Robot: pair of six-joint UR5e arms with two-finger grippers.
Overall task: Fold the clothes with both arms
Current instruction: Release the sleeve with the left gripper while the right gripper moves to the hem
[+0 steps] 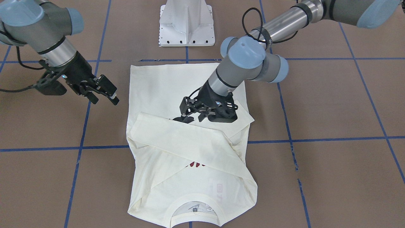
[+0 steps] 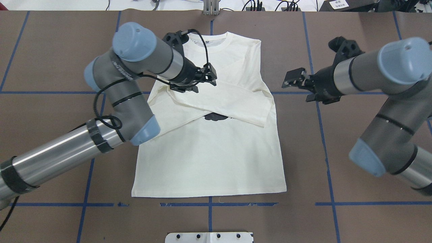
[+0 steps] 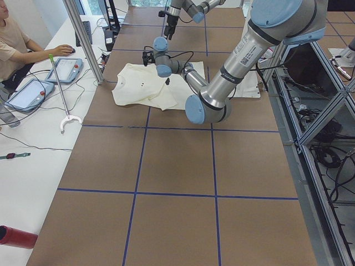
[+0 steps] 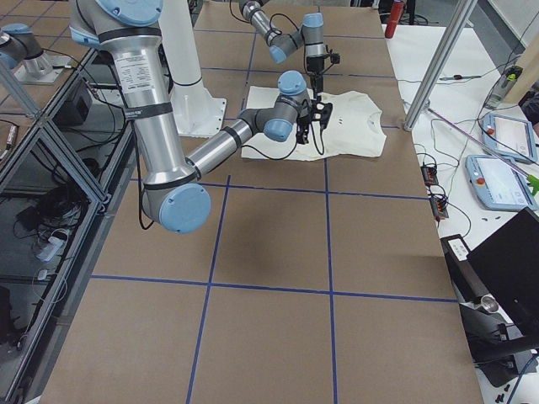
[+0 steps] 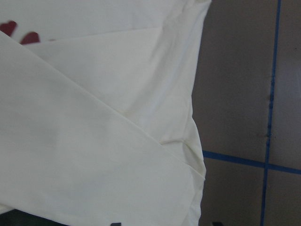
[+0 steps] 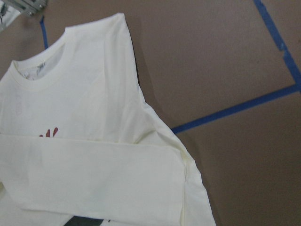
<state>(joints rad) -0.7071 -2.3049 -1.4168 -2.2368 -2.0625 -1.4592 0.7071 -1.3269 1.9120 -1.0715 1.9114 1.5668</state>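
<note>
Left end effector (image 1: 194, 114), over the T-shirt (image 1: 177, 82), is too high to snag the top sleeve (image 1: 190, 142) and pull the fold open. Its jaws look parted and empty, well above the cloth. Right end effector (image 1: 104, 95) hangs wide, empty, beside the T-shirt, which lies flat on the bench (image 1: 332, 104).

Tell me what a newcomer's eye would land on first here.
The cream T-shirt lying flat mid-table, both long sleeves crossed over its chest, draws the eye first. Next comes the left gripper, well above the shirt's chest and the crossed sleeves, jaws apart. The right gripper hangs open off to the shirt's side, above the brown table with its blue tape grid.
</note>
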